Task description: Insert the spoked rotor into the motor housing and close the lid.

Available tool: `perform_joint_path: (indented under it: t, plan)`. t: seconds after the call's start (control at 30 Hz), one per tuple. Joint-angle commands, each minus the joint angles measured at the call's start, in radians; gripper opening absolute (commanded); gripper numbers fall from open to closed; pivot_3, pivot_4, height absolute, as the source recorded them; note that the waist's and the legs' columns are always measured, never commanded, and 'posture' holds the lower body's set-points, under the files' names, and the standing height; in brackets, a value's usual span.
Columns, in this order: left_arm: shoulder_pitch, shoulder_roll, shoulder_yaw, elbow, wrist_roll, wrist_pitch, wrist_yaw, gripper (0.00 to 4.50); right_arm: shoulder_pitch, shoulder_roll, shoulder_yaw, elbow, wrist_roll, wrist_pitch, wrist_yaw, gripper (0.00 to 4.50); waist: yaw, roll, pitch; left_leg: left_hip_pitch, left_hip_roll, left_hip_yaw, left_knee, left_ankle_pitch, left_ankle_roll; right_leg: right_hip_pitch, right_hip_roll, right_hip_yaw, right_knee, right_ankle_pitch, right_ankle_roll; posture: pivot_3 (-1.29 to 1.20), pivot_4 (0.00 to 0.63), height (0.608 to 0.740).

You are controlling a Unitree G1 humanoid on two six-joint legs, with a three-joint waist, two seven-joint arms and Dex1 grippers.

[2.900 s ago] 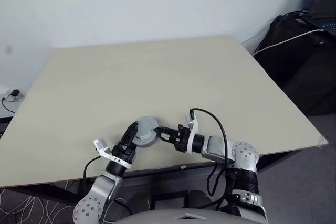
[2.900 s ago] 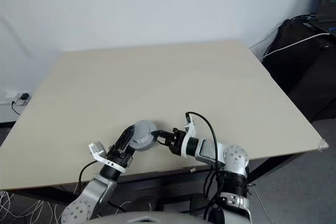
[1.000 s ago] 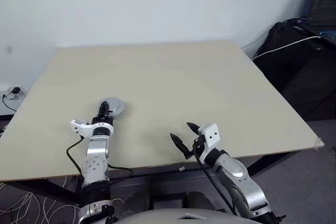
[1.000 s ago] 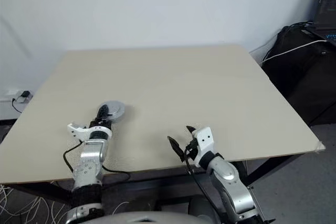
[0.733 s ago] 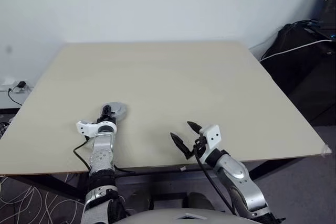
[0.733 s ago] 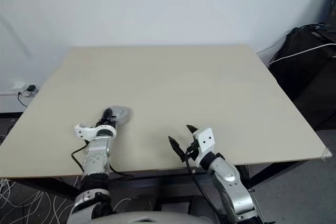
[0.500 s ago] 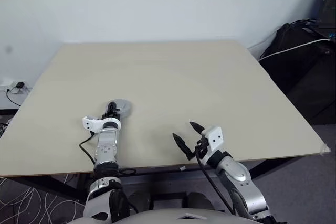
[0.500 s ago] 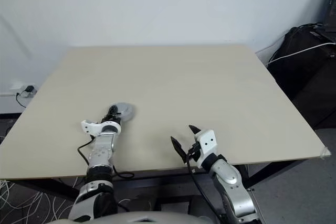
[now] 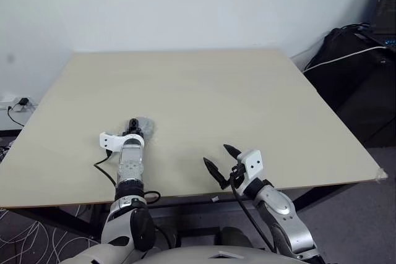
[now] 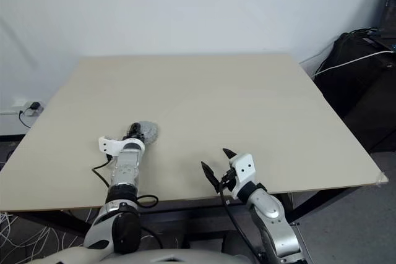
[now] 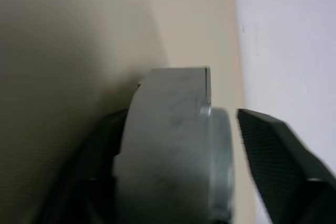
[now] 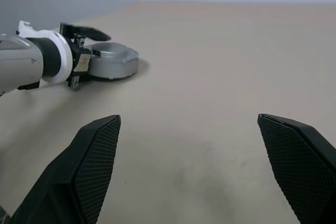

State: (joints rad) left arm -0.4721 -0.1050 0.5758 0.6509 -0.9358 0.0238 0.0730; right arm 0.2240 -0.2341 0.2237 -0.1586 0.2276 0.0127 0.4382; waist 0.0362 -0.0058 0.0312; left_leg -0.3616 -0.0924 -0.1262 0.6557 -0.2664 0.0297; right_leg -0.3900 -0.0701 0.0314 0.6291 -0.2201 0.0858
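Note:
A closed silver-grey round unit lies flat on the table's near left. Its thick wall is the motor housing (image 12: 116, 67), and the lid (image 10: 148, 130) covers the top. The spoked rotor is hidden. My left gripper (image 9: 134, 125) stands open around the unit. One black finger (image 12: 84, 31) is lifted above the lid, and the left wrist view shows a gap between it and the unit's raised hub. My right gripper (image 9: 218, 156) hovers over the front edge at the middle, wide open and empty, well apart from the unit.
The beige table (image 9: 235, 97) is bare beyond the unit. Its front edge runs under my right wrist and left forearm. A black bag (image 9: 352, 60) with a white cable and a laptop stand off the right side. A wall socket (image 9: 17, 102) sits low at the left.
Both grippers held the unit near the front edge. The left gripper then carried it left, set it flat on the table and opened. The right gripper drew back and stays open.

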Motion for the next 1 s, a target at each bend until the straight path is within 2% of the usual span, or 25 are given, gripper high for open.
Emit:
perform_joint_path:
  t: [0.03,0.4,0.5,0.67,0.8,0.87,1.0]
  plan:
    - [0.03,-0.018,-0.01,-0.05,0.048,0.019,0.058,4.42,-0.014,0.008,-0.013,-0.009,-0.006,-0.005,0.004,4.5,-0.004,0.003,-0.003,0.001,0.0,0.0,0.0,0.0,0.0,0.001,0.0,0.0,0.0,-0.001,0.001,0.0,0.0,0.74]
    - [0.369,-0.136,-0.155,-0.454,0.067,0.282,0.203,4.47,-0.029,0.014,-0.032,0.001,0.001,0.015,0.009,4.5,-0.022,0.006,-0.009,0.002,0.004,0.005,0.0,-0.002,0.0,-0.001,0.003,0.007,0.0,0.0,0.001,0.0,0.0,0.74]
    - [0.459,-0.135,-0.204,-0.549,0.05,0.348,0.225,4.47,-0.031,0.01,-0.025,-0.002,0.005,0.029,0.027,4.5,-0.025,0.009,-0.013,0.004,0.005,0.009,-0.001,-0.003,0.0,-0.001,0.005,0.011,0.0,0.001,-0.002,0.0,0.0,0.74]
    - [0.6,-0.049,-0.357,-0.718,0.101,0.432,0.156,4.47,-0.024,0.009,-0.028,-0.015,0.016,0.039,0.046,4.5,-0.019,0.015,-0.019,0.005,0.007,0.012,-0.001,-0.007,-0.001,0.0,0.005,0.013,0.0,-0.004,-0.004,0.0,0.0,0.74]
    - [0.703,0.083,-0.512,-0.83,0.316,0.323,0.004,4.47,-0.001,0.012,-0.043,0.001,-0.004,0.008,0.029,4.5,-0.013,0.015,-0.018,0.005,0.006,0.013,-0.001,-0.007,-0.002,0.001,0.005,0.013,-0.001,-0.005,-0.005,0.0,0.0,0.74]
    - [0.727,0.105,-0.547,-0.844,0.389,0.27,-0.038,4.47,0.007,0.014,-0.046,0.003,-0.013,0.0,0.021,4.5,-0.01,0.015,-0.017,0.005,0.006,0.013,-0.001,-0.007,-0.002,0.001,0.005,0.013,-0.001,-0.005,-0.005,0.0,0.0,0.74]
    - [0.781,0.148,-0.622,-0.826,0.626,0.058,-0.067,4.47,0.043,0.03,-0.054,0.037,-0.07,-0.068,-0.031,4.5,-0.008,0.013,-0.014,0.005,0.008,0.013,-0.001,-0.007,-0.002,0.0,0.005,0.013,0.0,-0.005,-0.005,0.0,0.0,0.74]
